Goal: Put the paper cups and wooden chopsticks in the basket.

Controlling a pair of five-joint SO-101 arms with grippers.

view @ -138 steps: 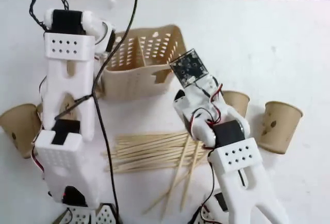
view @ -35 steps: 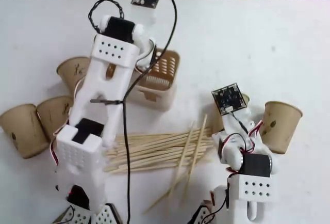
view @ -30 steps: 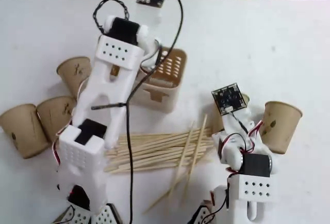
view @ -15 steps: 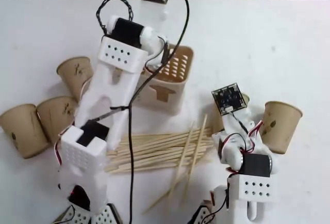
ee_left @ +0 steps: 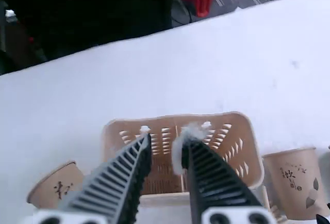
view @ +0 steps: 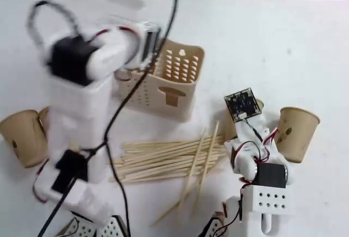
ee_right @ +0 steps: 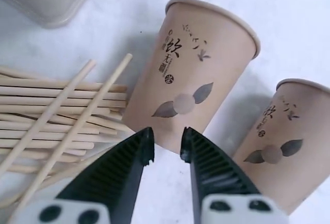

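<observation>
The basket [view: 175, 92] is standing on the table [view: 283, 40] just above the middle of the high view. The wooden chopsticks [view: 163, 159] are lying in a loose pile below it, at centre frame. The left hand [ee_left: 164, 144] is hovering above the basket, its fingers slightly parted and grasping nothing. The right hand [ee_right: 166, 133], likewise released and empty, is sitting low just in front of a paper cup [ee_right: 191, 90], with a second cup [ee_right: 278, 146] beside it. A third cup [view: 22, 138] is sitting at the left edge.
</observation>
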